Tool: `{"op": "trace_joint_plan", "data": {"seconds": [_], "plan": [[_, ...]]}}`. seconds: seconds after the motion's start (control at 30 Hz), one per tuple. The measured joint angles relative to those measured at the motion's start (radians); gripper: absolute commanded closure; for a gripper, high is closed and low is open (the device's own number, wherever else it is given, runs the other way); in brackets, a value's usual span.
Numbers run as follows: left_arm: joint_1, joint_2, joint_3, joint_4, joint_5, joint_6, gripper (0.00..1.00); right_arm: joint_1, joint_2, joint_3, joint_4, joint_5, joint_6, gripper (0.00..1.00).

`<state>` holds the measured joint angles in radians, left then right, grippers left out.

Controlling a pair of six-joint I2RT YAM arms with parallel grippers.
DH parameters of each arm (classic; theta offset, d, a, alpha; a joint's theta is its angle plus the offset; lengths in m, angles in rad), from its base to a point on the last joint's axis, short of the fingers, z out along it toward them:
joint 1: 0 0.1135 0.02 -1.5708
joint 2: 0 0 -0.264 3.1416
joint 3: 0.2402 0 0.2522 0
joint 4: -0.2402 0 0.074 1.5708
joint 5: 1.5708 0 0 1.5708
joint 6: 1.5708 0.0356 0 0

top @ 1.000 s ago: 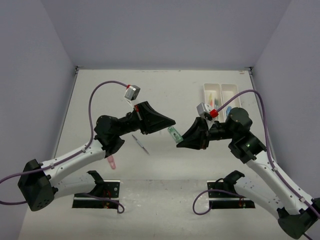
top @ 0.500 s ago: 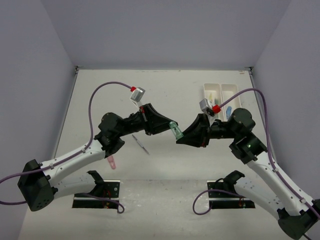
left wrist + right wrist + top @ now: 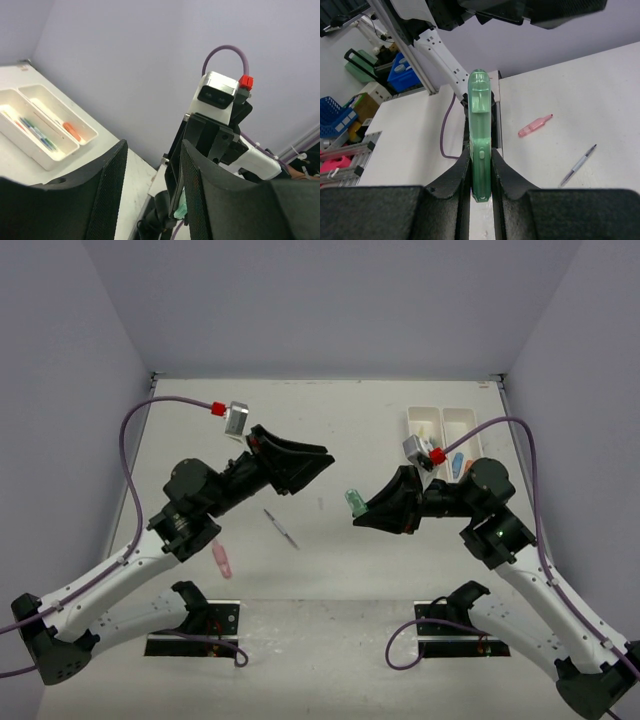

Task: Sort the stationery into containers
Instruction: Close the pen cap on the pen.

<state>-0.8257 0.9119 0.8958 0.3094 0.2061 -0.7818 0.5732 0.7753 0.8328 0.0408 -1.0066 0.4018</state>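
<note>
**Q:** Green marker (image 3: 352, 502), where is it?
**A:** Pinched in the right hand (image 3: 360, 512), held in the air over the middle of the worktop (image 3: 340, 420). The fingers grip its lower half and the rest sticks out past the fingertips.
**Q:** And the left hand (image 3: 310, 470)?
**A:** Raised, its fingers spread apart with nothing between them. It faces the right hand across a gap.
**Q:** The trays (image 3: 425, 412)?
**A:** Side by side in the far right corner. One holds several thin pens (image 3: 35, 130), the other an orange marker (image 3: 72, 131).
**Q:** Anything loose?
**A:** A pink marker (image 3: 222, 559) lies toward the near edge on the left. A grey pen (image 3: 282, 528) lies between it and the middle, well apart from the trays.
</note>
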Motion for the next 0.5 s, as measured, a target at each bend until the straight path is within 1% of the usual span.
{"op": "trace_joint_plan", "data": {"seconds": [0.1,0.2,0.23,0.37,0.47,0.5], "plan": [[0.000,-0.023,-0.010,0.038,0.039,0.034,0.57,0.000,0.001,-0.005,0.009,0.009,0.010,1.00],[0.001,-0.022,-0.040,0.137,0.133,0.044,0.67,0.000,0.010,-0.013,0.032,0.023,0.034,1.00],[0.000,-0.012,-0.048,0.169,0.163,0.045,0.74,0.000,0.014,-0.017,0.045,0.023,0.045,1.00],[0.000,0.057,-0.072,0.308,0.285,0.044,0.82,0.002,0.036,-0.034,0.095,0.022,0.094,1.00],[0.000,0.124,-0.074,0.355,0.341,0.043,0.94,0.005,0.048,-0.038,0.107,0.022,0.115,1.00],[0.000,0.138,-0.074,0.364,0.352,0.044,0.96,0.006,0.049,-0.038,0.110,0.022,0.120,1.00]]}}
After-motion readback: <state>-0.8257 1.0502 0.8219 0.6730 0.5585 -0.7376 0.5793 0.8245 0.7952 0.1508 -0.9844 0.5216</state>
